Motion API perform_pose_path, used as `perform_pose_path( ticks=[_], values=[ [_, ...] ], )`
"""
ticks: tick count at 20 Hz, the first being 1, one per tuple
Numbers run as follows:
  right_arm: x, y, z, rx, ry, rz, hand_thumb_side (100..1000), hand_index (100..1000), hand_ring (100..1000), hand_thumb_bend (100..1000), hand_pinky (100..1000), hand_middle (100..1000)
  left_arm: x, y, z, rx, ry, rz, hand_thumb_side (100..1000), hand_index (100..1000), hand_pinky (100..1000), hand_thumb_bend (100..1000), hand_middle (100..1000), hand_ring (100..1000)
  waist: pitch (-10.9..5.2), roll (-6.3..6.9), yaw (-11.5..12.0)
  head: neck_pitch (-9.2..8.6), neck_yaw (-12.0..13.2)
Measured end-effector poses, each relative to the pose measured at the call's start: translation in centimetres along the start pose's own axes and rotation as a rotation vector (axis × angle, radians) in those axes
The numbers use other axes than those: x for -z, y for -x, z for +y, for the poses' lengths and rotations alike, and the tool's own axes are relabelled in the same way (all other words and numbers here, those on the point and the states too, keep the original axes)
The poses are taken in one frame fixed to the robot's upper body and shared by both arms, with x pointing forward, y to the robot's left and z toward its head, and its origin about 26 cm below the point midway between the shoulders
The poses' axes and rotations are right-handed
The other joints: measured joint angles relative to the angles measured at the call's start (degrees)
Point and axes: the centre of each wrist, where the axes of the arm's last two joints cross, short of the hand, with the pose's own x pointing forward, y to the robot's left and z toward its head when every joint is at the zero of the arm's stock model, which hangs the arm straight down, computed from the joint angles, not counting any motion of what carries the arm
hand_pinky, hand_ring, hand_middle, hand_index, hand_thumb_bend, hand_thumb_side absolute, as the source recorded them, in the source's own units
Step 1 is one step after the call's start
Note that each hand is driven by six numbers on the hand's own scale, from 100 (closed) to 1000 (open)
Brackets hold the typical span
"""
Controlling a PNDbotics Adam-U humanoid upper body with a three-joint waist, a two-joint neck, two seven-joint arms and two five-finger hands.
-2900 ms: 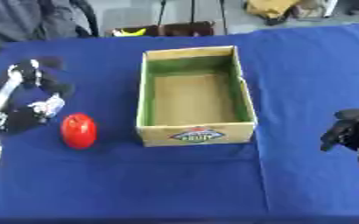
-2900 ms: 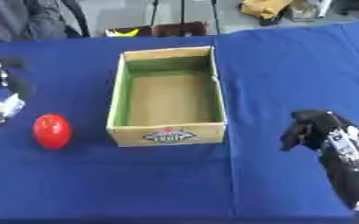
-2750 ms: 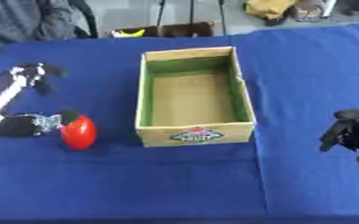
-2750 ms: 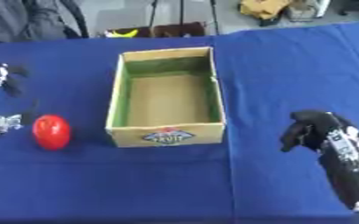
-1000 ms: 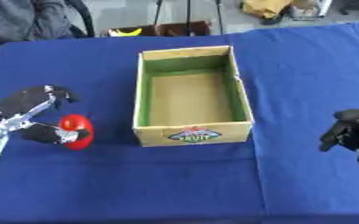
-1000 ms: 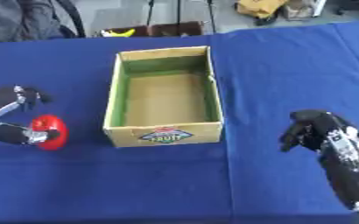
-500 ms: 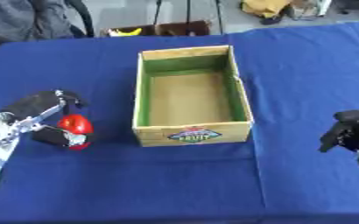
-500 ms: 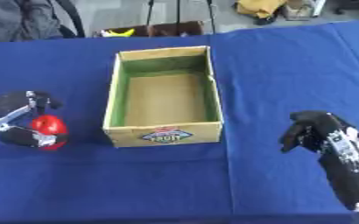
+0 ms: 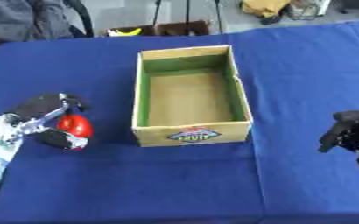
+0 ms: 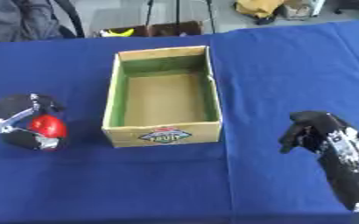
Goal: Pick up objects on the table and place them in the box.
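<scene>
A red round fruit (image 9: pixel 76 125) lies on the blue table left of the open cardboard box (image 9: pixel 191 133). My left hand (image 9: pixel 43 122) wraps around the fruit, with fingers behind it and the thumb in front, touching it. The box stands empty in the middle, green inside its walls, with a fruit label on its near side. My right hand (image 10: pixel 313 131) hangs curled at the right, holding nothing, well clear of the box.
The blue cloth (image 9: pixel 305 65) covers the whole table. Beyond the far edge sit a dark crate with something yellow (image 9: pixel 127 31) and a seated person (image 9: pixel 22 19). Bare cloth lies in front of the box.
My left hand swung in from the far left, dropped beside the red fruit and closed its fingers around it. The right hand stayed put.
</scene>
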Motion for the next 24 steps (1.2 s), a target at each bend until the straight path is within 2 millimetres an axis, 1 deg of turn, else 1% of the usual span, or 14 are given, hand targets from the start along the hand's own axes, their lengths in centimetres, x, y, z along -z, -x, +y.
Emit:
perform_pose_path(
  ticks=[2, 7, 8, 10, 12, 13, 14, 15, 16, 17, 21, 24],
  values=[
    [0.0, 0.0, 0.0, 0.000, 0.000, 0.000, 755, 715, 549, 100, 486, 512, 0.0, 0.1, -0.2, 0.000, 0.011, 0.005, 706, 837, 478, 609, 685, 587, 0.00, 0.00, -0.1, 0.00, 0.0],
    [0.0, 0.0, 0.0, 0.000, 0.000, 0.000, 756, 715, 549, 100, 486, 512, 0.1, 0.3, -0.8, -0.005, 0.032, 0.021, 685, 836, 466, 590, 683, 583, 0.00, 0.01, -0.1, 0.00, 0.0],
    [0.0, 0.0, 0.0, 0.000, 0.000, 0.000, 756, 715, 549, 100, 486, 512, 0.2, 0.3, -0.9, -0.007, 0.033, 0.022, 610, 834, 419, 519, 677, 567, 0.00, 0.01, -0.1, 0.00, 0.0],
    [0.0, 0.0, 0.0, 0.000, 0.000, 0.000, 756, 715, 549, 100, 486, 512, 0.2, 0.3, -0.9, -0.009, 0.037, 0.024, 556, 833, 389, 473, 673, 557, 0.00, 0.01, -0.1, 0.00, 0.0],
    [0.0, 0.0, 0.0, 0.000, 0.000, 0.000, 759, 715, 549, 100, 485, 512, 0.2, 0.3, -0.9, -0.012, 0.038, 0.027, 441, 831, 342, 371, 664, 537, 0.00, 0.02, -0.1, 0.00, 0.0],
    [0.0, 0.0, 0.0, 0.000, 0.000, 0.000, 758, 715, 549, 100, 485, 512, 0.2, 0.3, -0.9, -0.013, 0.039, 0.028, 330, 828, 306, 271, 656, 519, 0.00, 0.02, -0.1, 0.00, 0.0],
    [0.0, 0.0, 0.0, 0.000, 0.000, 0.000, 757, 715, 549, 100, 485, 512, 0.2, 0.4, -1.0, -0.016, 0.039, 0.031, 264, 826, 285, 195, 650, 508, 0.00, 0.02, -0.1, 0.00, 0.0],
    [0.0, 0.0, 0.0, 0.000, 0.000, 0.000, 757, 715, 549, 100, 485, 512, 0.3, 0.4, -1.0, -0.020, 0.040, 0.035, 206, 823, 251, 100, 639, 489, 0.00, 0.02, -0.1, 0.00, 0.0],
    [0.0, 0.0, 0.0, 0.000, 0.000, 0.000, 757, 715, 549, 100, 485, 512, 0.3, 0.4, -1.0, -0.026, 0.038, 0.039, 210, 822, 241, 100, 636, 484, 0.00, 0.02, -0.1, 0.00, 0.0],
    [0.0, 0.0, 0.0, 0.000, 0.000, 0.000, 758, 715, 549, 100, 486, 512, 0.3, 0.4, -1.0, -0.032, 0.034, 0.044, 222, 818, 212, 100, 628, 470, 0.00, 0.02, -0.1, 0.00, 0.0],
    [0.0, 0.0, 0.0, 0.000, 0.000, 0.000, 756, 715, 548, 100, 486, 512, 0.3, 0.5, -1.1, -0.063, 0.012, 0.063, 245, 814, 192, 100, 619, 457, 0.00, 0.02, -0.1, 0.00, 0.0],
    [0.0, 0.0, 0.0, 0.000, 0.000, 0.001, 756, 715, 548, 100, 486, 512, 0.2, 0.5, -1.1, -0.085, -0.001, 0.065, 246, 813, 185, 100, 618, 453, -0.01, 0.02, -0.1, 0.00, 0.0]
  ],
)
